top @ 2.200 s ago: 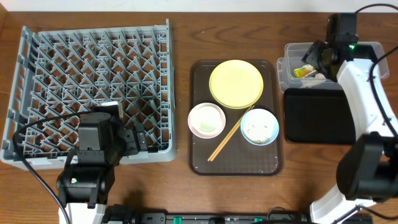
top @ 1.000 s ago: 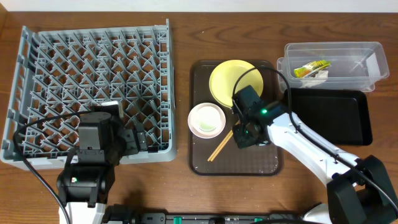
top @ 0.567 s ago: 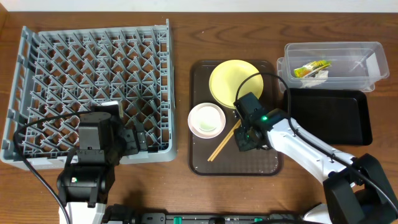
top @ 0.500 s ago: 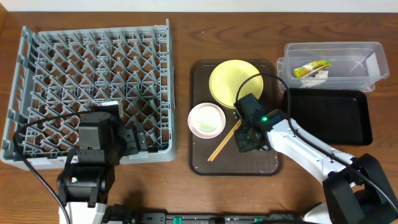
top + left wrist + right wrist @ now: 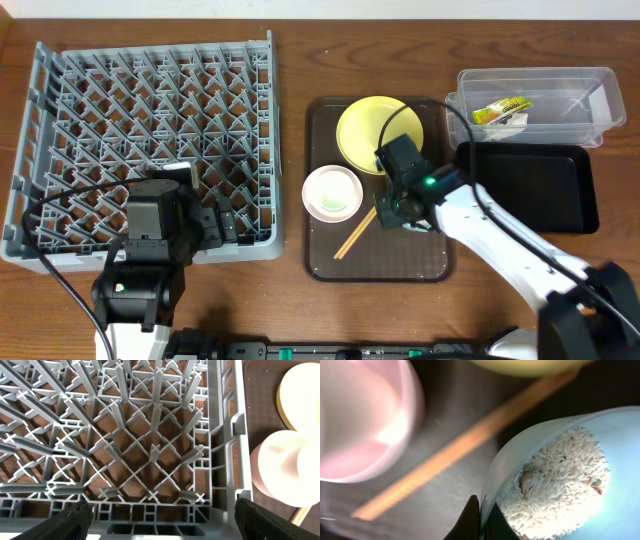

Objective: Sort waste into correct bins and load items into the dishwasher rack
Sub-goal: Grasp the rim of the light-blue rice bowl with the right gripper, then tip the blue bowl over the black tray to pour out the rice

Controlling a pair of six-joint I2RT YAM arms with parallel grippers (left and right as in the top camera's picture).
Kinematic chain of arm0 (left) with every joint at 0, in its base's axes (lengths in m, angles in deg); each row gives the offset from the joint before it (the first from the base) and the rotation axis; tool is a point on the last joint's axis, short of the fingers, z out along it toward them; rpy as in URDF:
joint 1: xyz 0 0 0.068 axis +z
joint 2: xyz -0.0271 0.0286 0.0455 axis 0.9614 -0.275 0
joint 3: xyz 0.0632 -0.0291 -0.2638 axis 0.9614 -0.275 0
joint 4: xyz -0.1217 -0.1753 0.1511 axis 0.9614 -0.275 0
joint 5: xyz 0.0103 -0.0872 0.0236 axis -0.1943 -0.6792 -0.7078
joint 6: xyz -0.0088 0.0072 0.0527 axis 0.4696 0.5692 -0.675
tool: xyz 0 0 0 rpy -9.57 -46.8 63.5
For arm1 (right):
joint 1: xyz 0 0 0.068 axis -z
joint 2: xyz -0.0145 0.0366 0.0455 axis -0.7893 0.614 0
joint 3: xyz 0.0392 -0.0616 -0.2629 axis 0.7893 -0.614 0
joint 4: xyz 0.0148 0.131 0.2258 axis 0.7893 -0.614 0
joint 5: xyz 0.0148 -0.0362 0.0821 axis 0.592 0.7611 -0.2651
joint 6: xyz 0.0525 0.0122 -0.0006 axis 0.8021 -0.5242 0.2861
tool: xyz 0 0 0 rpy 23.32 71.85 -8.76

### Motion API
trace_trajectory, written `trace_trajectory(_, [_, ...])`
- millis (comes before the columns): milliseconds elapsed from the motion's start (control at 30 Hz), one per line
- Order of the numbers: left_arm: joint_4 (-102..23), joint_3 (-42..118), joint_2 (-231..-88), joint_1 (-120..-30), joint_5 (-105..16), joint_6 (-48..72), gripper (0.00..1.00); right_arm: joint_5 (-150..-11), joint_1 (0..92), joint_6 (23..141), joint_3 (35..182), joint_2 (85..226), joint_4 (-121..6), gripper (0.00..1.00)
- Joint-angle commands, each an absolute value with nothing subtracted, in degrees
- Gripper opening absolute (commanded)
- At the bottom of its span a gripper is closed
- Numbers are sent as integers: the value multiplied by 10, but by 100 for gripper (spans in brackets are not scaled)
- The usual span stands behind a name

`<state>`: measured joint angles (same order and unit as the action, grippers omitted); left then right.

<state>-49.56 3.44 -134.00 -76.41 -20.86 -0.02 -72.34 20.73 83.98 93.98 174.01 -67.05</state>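
Note:
My right gripper is shut on the left rim of the light blue bowl, which holds white rice scraps. From overhead, that gripper sits over the brown tray, and the arm hides most of the bowl. The chopsticks lie beside it, between the white bowl and the blue one. The wrapper lies in the clear tub. My left gripper hangs open over the front right corner of the grey rack, holding nothing.
The black tray lies just right of the brown tray, in front of the clear tub. The right arm stretches diagonally from the front right corner across the brown tray's right edge. The rack's pegged wall stands close to the white bowl.
The right jaws have closed onto the blue bowl's rim. The right wrist has moved from the clear tub to the blue bowl. The left arm has not moved.

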Motion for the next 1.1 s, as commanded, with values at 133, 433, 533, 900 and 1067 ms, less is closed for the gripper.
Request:
trace_trajectory(133, [-497, 46, -1341, -766, -210, 3, 93, -749, 310, 888, 981, 1640, -669, 1])
trace_trajectory(433, [-497, 46, -1341, -766, -210, 3, 93, -953, 499, 864, 966, 1635, -664, 1])
trace_trajectory(533, [-497, 46, -1341, -766, -210, 3, 93, -1009, 547, 836, 946, 1635, -658, 1])
trace_trajectory(900, [-497, 46, -1341, -766, -210, 3, 93, -1259, 701, 722, 838, 1642, -561, 1])
trace_trajectory(1067, [-497, 46, -1341, -766, -210, 3, 93, -1359, 746, 675, 818, 1653, -530, 1])
